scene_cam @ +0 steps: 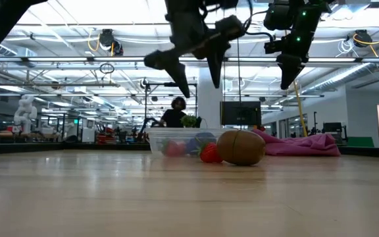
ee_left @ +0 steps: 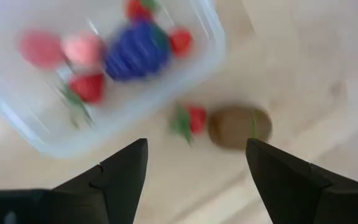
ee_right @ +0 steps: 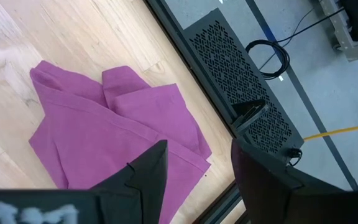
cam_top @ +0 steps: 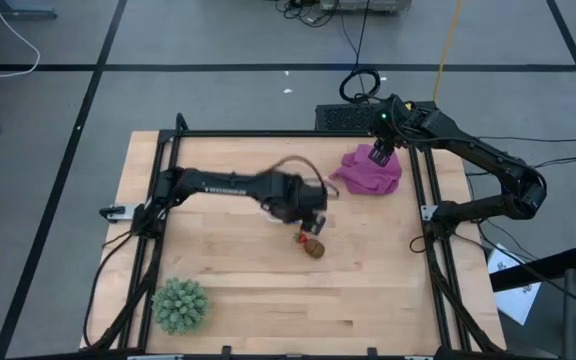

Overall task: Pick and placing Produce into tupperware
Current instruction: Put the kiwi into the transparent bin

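The tupperware is sitting on the wooden table near its middle, and it serves here as the landmark. In the high view the left arm is covering most of it. In the left wrist view its long axis is running diagonally across the frame, with one rounded corner pointing toward the two loose pieces.

Contents, counted in the left wrist view: one dark purple grape-like cluster and about five red strawberry-like pieces, though blur is making the exact number uncertain.

Outside the tupperware, just beside its near wall, two pieces are lying on the table: one red strawberry piece with a green leaf, and one brown round piece. They are lying side by side, touching or nearly so. The brown piece is slightly oval; in the low view its long axis is lying level along the table.

The left gripper is hovering above the tupperware and the two loose pieces, with its fingers spread apart and holding nothing.

The right gripper is hanging well away from the tupperware, over the purple-magenta cloth at the table's far right corner; its fingers are standing apart with nothing between them.

One spiky green ball is resting well apart from the tupperware, at the near left corner.
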Available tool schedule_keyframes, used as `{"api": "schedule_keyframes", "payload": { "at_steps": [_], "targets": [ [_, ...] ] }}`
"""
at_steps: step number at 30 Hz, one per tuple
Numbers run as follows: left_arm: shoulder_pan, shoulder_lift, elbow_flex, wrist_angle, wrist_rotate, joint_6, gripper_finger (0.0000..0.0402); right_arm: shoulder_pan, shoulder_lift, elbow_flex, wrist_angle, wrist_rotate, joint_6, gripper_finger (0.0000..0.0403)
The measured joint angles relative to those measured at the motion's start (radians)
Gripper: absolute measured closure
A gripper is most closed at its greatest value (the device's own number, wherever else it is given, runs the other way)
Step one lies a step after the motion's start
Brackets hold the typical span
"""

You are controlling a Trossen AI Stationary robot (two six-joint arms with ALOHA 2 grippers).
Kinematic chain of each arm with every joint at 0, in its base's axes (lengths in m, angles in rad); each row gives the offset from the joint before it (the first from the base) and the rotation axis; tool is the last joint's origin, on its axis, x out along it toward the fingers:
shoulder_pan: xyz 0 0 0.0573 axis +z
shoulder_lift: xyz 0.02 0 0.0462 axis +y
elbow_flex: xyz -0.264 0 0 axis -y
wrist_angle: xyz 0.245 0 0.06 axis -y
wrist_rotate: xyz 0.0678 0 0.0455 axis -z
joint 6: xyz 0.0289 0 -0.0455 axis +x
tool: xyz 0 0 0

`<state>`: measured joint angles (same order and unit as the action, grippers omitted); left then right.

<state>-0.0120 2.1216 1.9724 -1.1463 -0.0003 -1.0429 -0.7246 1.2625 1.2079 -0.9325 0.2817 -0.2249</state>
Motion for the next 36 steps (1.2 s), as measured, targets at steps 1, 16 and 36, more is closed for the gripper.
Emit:
{"api": "schedule_keyframes", "payload": {
  "at_steps": [1, 16, 36],
  "targets": [
    [-0.023, 0.0, 0.0, 0.0, -0.001, -0.015, 0.0128, 0.0, 0.0, 0.0, 0.0, 0.0, 0.0, 0.0234],
    [-0.25, 0.002, 0.0, 0.173, -0.297, 0.115, 0.0128, 0.0, 0.0, 0.0, -0.001, 0.0, 0.003, 0.0234],
    [-0.221, 0.004, -0.181, 0.307, -0.184, 1.017, 0.0128, 0.0, 0.0, 0.0, -0.008, 0.0, 0.001, 0.0234]
  ]
}}
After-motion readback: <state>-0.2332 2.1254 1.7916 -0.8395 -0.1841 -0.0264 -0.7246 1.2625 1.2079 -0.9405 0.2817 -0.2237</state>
